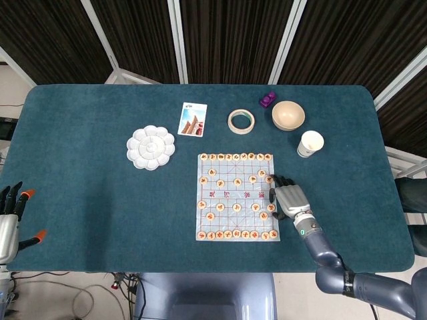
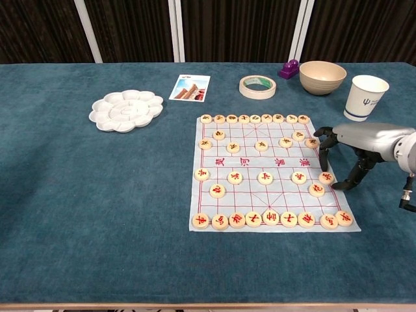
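Right hand [image 2: 354, 151] sat at the chess board's [image 2: 260, 195] right edge, fingers arched down, tips on or just beside an edge piece [image 2: 326, 177], grip unclear and nothing lifted yet; left hand [image 1: 10, 213] hung over the table's left end, empty, fingers spread.
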Motion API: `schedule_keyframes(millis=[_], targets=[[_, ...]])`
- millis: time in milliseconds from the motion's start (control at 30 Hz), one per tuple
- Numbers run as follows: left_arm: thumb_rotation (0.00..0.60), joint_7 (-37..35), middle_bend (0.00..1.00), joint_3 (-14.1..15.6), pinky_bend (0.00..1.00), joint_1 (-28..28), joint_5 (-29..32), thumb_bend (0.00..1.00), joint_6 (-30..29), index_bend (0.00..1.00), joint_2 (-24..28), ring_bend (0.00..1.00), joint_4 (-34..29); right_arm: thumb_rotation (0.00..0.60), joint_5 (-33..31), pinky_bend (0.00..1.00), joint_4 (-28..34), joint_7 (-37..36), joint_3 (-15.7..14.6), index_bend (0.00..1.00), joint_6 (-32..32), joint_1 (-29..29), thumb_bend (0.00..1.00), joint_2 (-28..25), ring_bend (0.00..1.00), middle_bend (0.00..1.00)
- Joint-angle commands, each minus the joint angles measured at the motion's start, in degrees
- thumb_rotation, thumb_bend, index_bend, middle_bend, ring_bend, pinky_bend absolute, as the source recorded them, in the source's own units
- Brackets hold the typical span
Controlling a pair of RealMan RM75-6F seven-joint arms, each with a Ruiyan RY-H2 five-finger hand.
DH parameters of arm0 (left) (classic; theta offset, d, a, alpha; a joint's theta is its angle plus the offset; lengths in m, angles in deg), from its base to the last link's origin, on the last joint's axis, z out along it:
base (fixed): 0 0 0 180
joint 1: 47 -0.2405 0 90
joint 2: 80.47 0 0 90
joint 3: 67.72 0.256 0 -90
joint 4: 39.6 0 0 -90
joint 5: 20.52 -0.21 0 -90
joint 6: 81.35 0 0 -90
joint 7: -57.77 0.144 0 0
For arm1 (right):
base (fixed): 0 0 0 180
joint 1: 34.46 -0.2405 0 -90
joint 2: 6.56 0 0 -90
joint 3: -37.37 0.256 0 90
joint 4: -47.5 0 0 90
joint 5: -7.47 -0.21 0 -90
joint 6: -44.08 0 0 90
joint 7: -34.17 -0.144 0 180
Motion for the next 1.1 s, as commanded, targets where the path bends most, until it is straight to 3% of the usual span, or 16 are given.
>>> schedule_keyframes(millis=[33, 1100], targets=[[0.600, 0.0, 0.02, 0.0, 0.00, 0.0, 0.0, 0.00, 0.0, 0.18, 0.0, 0.00, 0.0, 0.600, 0.0, 0.13, 0.0, 0.0, 0.0, 0.48, 0.0, -0.1, 0.32, 0.1, 0.05, 0.01], [0.600, 0.4, 0.02, -0.1, 0.00, 0.1, 0.4, 0.00, 0.0, 0.18, -0.3, 0.00, 0.2, 0.600, -1.0, 0.14, -0.5, 0.6, 0.3, 0.55, 0.4, -0.9, 0.35, 0.7, 0.06, 0.01]])
